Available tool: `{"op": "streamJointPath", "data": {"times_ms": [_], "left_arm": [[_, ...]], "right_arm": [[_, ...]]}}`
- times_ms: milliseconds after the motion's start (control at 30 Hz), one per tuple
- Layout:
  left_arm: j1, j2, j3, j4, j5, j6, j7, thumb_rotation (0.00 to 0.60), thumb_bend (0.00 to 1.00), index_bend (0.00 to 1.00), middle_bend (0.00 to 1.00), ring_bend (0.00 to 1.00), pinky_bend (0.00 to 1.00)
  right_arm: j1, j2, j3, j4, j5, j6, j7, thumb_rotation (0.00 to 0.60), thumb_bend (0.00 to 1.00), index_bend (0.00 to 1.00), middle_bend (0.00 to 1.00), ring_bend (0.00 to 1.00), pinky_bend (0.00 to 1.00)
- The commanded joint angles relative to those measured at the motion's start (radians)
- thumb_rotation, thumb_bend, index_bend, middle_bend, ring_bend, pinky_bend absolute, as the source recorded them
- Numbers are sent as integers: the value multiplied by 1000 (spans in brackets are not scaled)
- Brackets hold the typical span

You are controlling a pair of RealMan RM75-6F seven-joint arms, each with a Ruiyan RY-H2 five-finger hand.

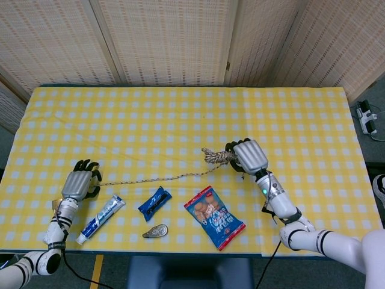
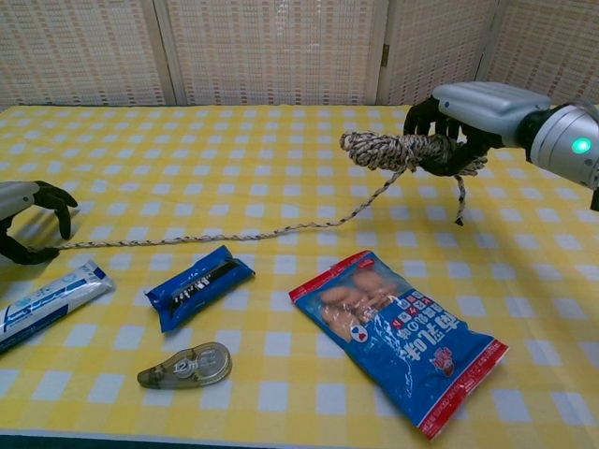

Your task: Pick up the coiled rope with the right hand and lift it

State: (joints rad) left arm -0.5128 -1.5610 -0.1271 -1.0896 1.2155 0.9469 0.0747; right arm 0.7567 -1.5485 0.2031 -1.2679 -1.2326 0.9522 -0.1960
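Observation:
The coiled rope (image 1: 216,156) (image 2: 393,148), a speckled beige bundle, hangs above the yellow checked table. My right hand (image 1: 251,155) (image 2: 473,108) grips its right end from above with the fingers wrapped round it. A short end dangles under the hand. A long loose tail (image 2: 234,234) slopes down from the coil and runs left along the cloth. It ends beside my left hand (image 1: 79,182) (image 2: 23,210). That hand is low at the table's left edge, fingers curved and apart, with nothing in it.
A toothpaste tube (image 1: 101,218) (image 2: 47,301), a blue packet (image 1: 154,203) (image 2: 199,285) and a clear tape dispenser (image 1: 155,231) (image 2: 185,366) lie along the front. A red-and-blue snack bag (image 1: 214,217) (image 2: 398,335) lies below the right hand.

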Motion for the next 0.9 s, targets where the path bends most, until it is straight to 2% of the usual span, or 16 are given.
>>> {"op": "streamJointPath", "data": {"times_ms": [33,900], "left_arm": [[1,-5,0,7,2,2,-8,600,432,508,188,38,0],[0,-46,-3,66,15,9,-45,600,459,584,188,48,0]], "right_arm": [[0,-1,0,2,1,-1,-1,600,520,605,592,573,412],[-2,-11,0,12,12,-3,-9,600,521,605,592,573,412]]}}
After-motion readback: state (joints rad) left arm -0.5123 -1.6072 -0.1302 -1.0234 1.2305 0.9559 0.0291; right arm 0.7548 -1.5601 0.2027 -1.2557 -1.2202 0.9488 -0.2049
